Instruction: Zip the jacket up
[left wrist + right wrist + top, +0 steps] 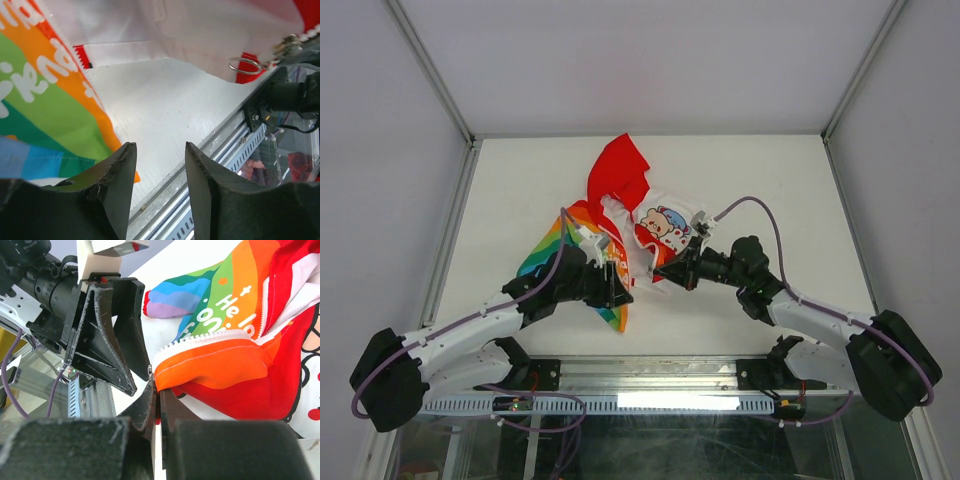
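Soft fabric jacket point(658, 225) — red hood, rainbow stripes, white toothed zipper — crumpled mid-way across the matte white surface point(760, 180). Right tool point(156, 392) clenched on its orange hem corner; left tool point(160, 160) released, black wedge fingers point(117, 180) parted.

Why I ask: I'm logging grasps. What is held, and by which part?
The right gripper pinches the jacket at the orange corner where the zipper teeth end. The left gripper holds nothing.
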